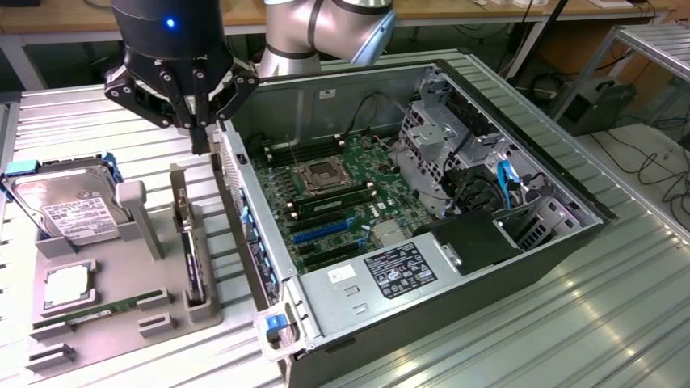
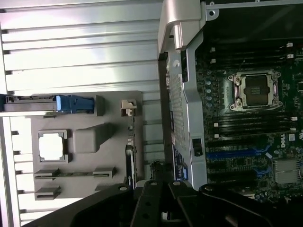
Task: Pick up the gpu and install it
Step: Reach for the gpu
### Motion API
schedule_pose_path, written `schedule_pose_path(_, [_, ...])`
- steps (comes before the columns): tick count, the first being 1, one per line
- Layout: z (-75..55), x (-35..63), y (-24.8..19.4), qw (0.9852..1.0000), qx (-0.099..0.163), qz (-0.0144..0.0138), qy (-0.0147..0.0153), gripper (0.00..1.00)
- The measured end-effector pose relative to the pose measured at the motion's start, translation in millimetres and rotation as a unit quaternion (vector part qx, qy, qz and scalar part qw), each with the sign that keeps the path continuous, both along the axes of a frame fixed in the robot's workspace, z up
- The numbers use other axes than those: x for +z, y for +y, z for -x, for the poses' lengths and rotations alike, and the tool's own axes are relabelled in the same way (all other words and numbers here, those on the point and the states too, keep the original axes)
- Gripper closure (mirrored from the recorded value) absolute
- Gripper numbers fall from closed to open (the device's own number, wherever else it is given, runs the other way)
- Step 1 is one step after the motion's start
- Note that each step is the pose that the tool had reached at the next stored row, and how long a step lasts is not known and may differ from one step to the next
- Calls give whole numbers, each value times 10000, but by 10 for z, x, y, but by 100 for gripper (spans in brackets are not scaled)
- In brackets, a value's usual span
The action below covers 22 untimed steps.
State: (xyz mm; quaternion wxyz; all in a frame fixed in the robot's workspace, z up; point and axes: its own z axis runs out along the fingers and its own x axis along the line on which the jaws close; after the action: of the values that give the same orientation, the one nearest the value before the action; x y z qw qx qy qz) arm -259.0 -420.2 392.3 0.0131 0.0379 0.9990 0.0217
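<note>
The gpu [image 1: 191,242] is a thin dark card standing on its edge in a slot of the grey holder tray [image 1: 119,335], just beside the open computer case [image 1: 453,267]. In the wrist view the gpu [image 2: 130,161] is an edge-on dark strip with its pale bracket end farther off. My gripper [image 1: 199,141] hangs above the far end of the card, close to the case's side wall, shut with nothing between its fingers. The black fingers [image 2: 150,201] meet over the gap between tray and case.
On the tray sit a silver hard drive [image 1: 65,212], a CPU [image 1: 67,287] and a green RAM stick [image 1: 92,311]. Inside the case lies the motherboard [image 1: 334,202] with a blue slot [image 1: 323,232] and an empty CPU socket [image 2: 254,91]. Ribbed metal table all around.
</note>
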Motion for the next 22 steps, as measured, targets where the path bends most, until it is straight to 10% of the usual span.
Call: schedule_pose_path(22, [10, -5, -291, 10000, 0, 0, 0, 89])
